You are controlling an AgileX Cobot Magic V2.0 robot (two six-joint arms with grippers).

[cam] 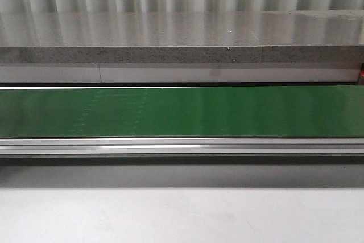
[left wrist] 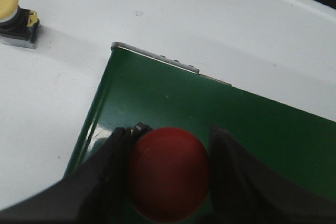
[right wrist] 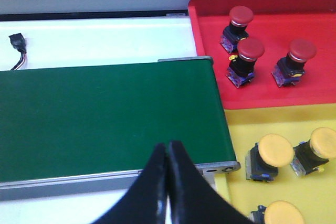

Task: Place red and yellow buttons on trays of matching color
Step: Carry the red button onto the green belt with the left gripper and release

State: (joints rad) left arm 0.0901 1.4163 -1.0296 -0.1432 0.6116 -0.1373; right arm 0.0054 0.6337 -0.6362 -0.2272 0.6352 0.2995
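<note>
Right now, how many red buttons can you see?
4. Three stand on the red tray. One sits between the left gripper fingers over the green belt. Others may be hidden.

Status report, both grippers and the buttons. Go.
Left gripper shut on red button over the green belt. Right gripper shut, empty. Red tray holds three red buttons; yellow tray three yellow. Nothing blocking.

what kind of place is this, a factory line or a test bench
Probably a lab mock-up of a sorting line. A short green conveyor belt sits on a white table; a red tray and a yellow tray hold matching push buttons; the left end effector grips a red button.
</note>
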